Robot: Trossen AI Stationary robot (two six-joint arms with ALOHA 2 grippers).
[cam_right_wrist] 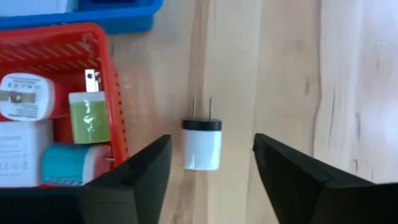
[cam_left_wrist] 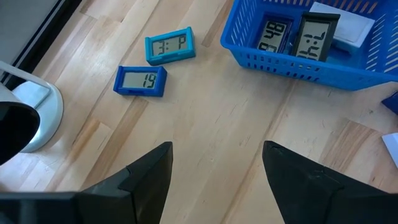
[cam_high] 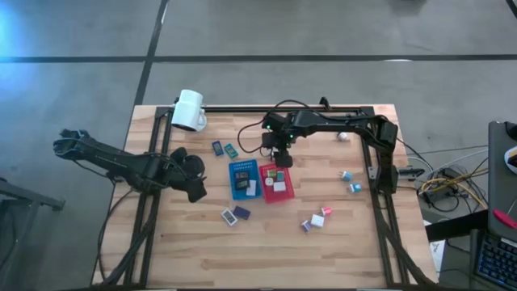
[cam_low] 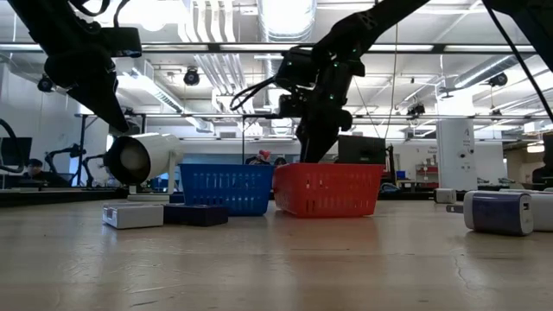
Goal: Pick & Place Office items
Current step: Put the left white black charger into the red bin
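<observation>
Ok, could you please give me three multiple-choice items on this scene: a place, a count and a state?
1. Where is the white charger? A on the wood beside the red tray; B inside it; C on the floor.
2. How many digital clocks lie between the mug and the blue tray? A one; B two; C four.
3. The right gripper is: A shut on a clock; B shut empty; C open.
Answers: A, it lies on bare wood outside the tray wall; B, one teal, one blue; C, its fingers stand apart, holding nothing.
</observation>
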